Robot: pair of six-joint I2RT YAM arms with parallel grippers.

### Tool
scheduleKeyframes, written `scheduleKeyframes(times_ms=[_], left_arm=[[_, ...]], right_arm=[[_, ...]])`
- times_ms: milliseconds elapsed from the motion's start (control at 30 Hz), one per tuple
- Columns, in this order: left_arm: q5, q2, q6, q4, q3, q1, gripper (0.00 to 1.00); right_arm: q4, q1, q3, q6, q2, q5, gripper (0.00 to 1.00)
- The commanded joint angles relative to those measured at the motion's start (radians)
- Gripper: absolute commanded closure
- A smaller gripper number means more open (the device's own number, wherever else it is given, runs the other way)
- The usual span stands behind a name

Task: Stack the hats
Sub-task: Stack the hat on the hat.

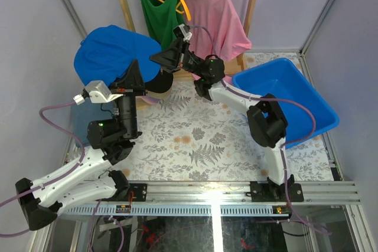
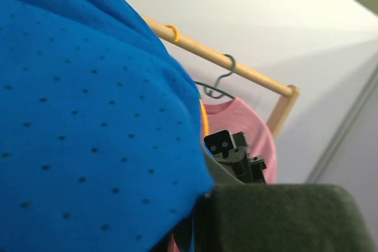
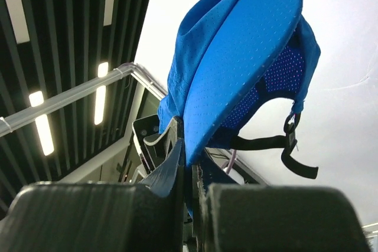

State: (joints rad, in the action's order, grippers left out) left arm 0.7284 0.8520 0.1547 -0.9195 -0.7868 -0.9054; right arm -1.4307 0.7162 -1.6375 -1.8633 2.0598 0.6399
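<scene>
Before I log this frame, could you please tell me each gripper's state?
Left gripper: closed on the blue cap.
Right gripper: closed on the blue cap's brim.

The bright blue cap (image 2: pixel 88 116) spills past the left wrist view's edges, covering part of the pink T-shirt (image 2: pixel 245 125); overhead, a dark cap (image 1: pixel 165 82) is mostly hidden.

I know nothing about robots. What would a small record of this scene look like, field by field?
held item: blue cap, lifted above the table
left jaws: shut on the blue cap
right jaws: shut on the blue cap's edge
behind: green tank top and pink T-shirt on hangers
right side: blue bin
</scene>
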Motion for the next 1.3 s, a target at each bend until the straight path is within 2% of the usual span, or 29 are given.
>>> scheduleKeyframes(times_ms=[0,233,367,567,700,867,1267], left_arm=[[0.116,-0.019,0.163,-0.004,0.025,0.06,0.91],[0.139,-0.026,-0.14,0.213,0.051,0.35,0.86],[0.085,-0.004,-0.235,0.279,0.041,0.475,0.82],[0.025,0.049,-0.277,0.323,0.016,0.536,0.68],[0.007,0.064,-0.337,0.345,0.035,0.575,0.54],[-0.032,0.074,-0.406,0.378,0.047,0.623,0.46],[-0.059,0.093,-0.458,0.408,0.037,0.658,0.43]], right_arm=[[0.092,-0.048,-0.19,0.027,0.117,-0.109,1.0],[0.212,-0.056,-0.562,0.033,0.409,-0.08,1.0],[0.305,-0.068,-0.765,0.059,0.549,-0.077,1.0],[0.283,-0.107,-0.706,0.089,0.548,-0.083,1.0],[0.253,-0.123,-0.67,0.07,0.55,-0.087,1.0],[0.222,-0.138,-0.639,0.052,0.56,-0.096,1.0],[0.141,-0.154,-0.676,-0.047,0.617,-0.103,1.0]])
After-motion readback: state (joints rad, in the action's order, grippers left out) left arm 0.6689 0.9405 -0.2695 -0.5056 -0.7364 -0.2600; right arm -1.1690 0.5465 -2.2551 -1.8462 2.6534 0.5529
